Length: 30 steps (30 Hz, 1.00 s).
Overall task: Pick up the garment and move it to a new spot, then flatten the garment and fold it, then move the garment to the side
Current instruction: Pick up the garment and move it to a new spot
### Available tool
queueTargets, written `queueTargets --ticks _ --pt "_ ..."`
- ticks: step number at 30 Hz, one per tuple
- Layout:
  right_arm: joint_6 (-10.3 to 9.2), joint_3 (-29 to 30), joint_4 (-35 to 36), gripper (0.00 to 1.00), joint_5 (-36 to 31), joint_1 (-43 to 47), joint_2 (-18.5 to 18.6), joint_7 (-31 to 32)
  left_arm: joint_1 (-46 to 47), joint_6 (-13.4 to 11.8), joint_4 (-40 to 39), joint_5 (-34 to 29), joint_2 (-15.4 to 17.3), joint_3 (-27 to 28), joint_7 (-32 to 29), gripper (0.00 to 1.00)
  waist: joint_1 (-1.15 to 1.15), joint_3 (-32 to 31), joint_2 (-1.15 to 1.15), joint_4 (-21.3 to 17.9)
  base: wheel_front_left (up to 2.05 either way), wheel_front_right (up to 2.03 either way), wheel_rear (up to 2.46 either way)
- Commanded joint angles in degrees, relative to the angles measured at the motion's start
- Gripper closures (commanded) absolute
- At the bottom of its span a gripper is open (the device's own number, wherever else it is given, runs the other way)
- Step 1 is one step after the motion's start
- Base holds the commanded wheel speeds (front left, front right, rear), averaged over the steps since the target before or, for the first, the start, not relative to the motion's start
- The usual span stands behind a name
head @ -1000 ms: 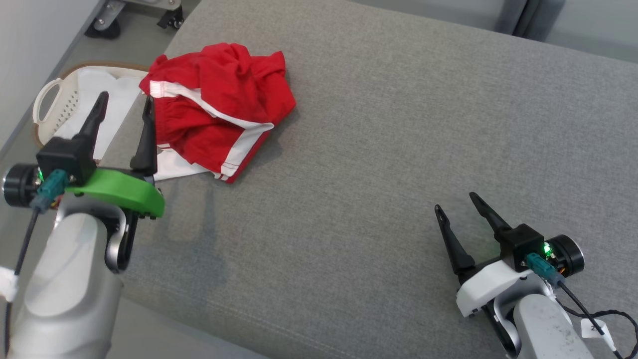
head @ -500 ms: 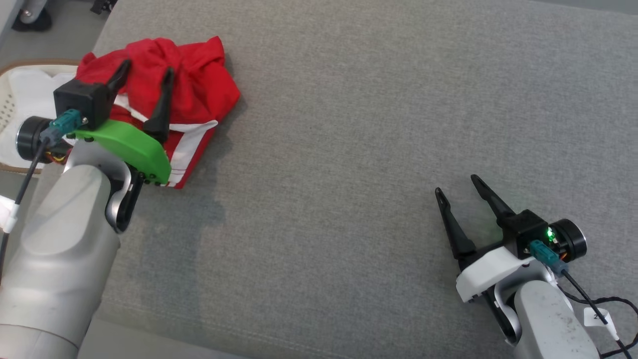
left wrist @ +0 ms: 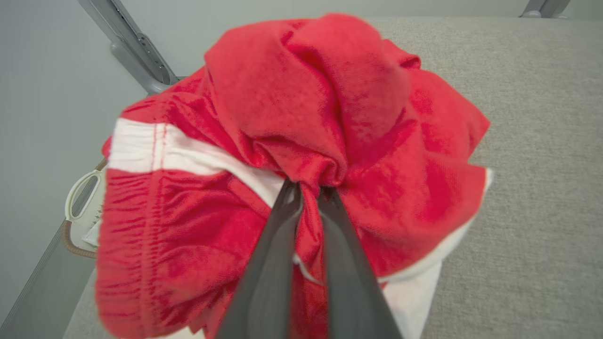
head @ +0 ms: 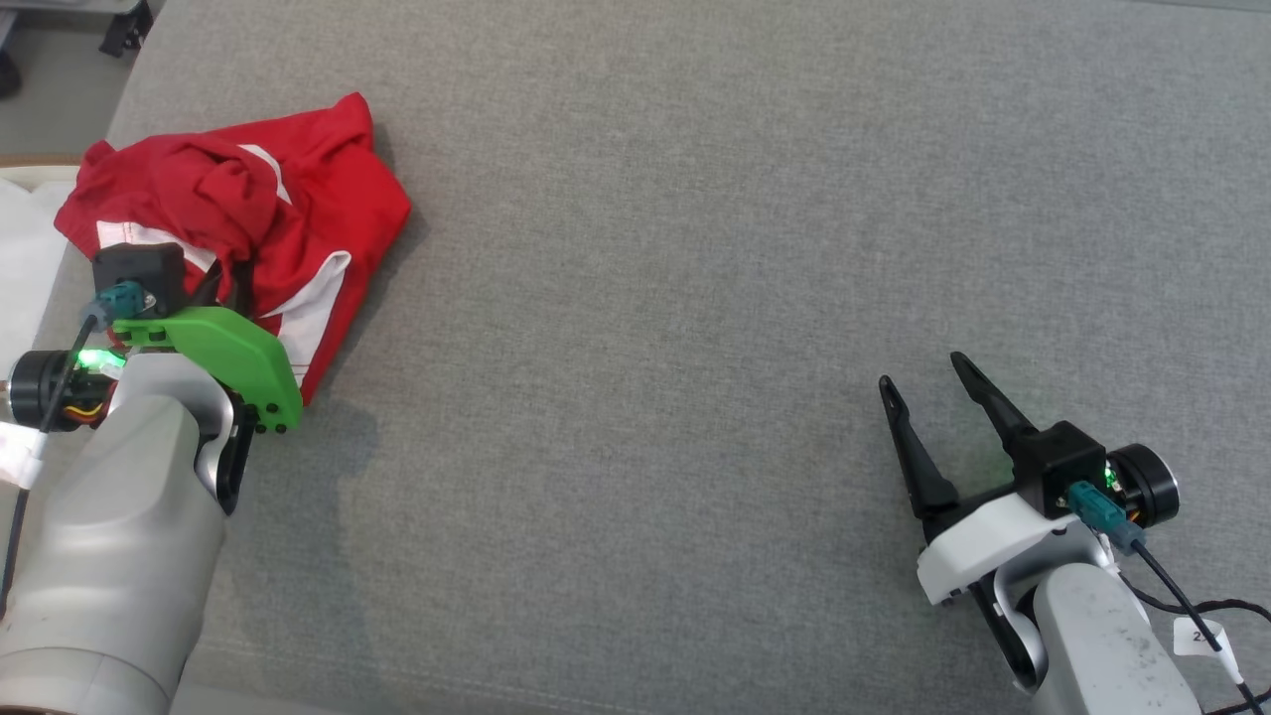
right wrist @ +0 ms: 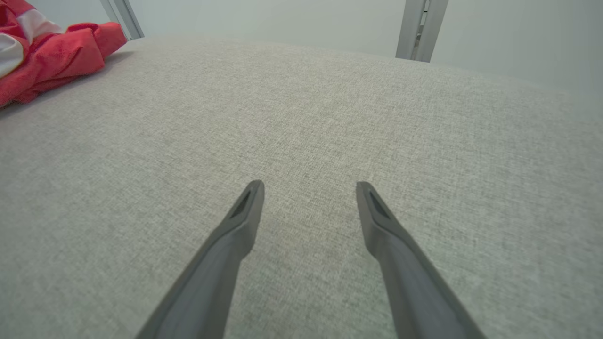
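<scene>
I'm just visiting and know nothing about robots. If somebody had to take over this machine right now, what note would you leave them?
Left gripper: shut on a fold of the garment, which is bunched up near the left edge of the grey padded surface.
Right gripper: open, holding nothing, over bare surface well away from the garment.
Done: garment gripped.
Left: carry it to a new spot, flatten it, fold it, move it aside.

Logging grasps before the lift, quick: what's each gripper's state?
Left gripper: jaws shut on the crumpled red-and-white fabric shorts.
Right gripper: jaws open, holding nothing.
</scene>
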<state>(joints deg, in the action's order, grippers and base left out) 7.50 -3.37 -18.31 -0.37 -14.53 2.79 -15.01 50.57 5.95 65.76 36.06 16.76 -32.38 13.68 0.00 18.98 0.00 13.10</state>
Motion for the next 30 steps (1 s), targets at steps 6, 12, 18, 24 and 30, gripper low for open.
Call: queueTargets --ticks 6,12,18,24,30 --pt "-0.02 0.06 0.17 0.00 1.58 2.34 0.24 -0.26 2.81 -1.87 -5.70 -2.21 0.85 1.89 1.64 1.00 0.00 -5.56 0.00 0.45 0.00 0.00 0.00" --pt "-0.02 -0.28 0.20 0.00 3.53 4.93 0.26 -0.26 -1.25 -3.69 -21.19 -6.94 0.82 6.10 1.52 1.00 0.00 -10.32 0.00 -1.12 0.00 0.00 0.00" --pt "-0.02 -1.28 0.33 0.00 4.31 6.62 0.25 -0.26 -4.99 -2.94 -31.81 -9.67 -2.16 8.45 1.55 1.00 0.00 -12.96 0.00 -6.34 0.00 0.00 0.00" --pt "-0.03 -1.96 0.81 0.00 3.11 7.09 0.24 -0.26 -7.61 -1.46 -36.36 -10.36 -7.25 6.92 1.54 1.00 0.00 -13.07 0.00 -13.48 0.00 0.00 0.00" --pt "-0.02 -2.43 1.61 0.00 3.22 6.67 0.20 -0.26 -10.58 -0.55 -36.36 -10.69 -11.43 4.16 1.55 1.00 0.00 -11.44 0.00 -20.79 0.00 0.00 0.00"
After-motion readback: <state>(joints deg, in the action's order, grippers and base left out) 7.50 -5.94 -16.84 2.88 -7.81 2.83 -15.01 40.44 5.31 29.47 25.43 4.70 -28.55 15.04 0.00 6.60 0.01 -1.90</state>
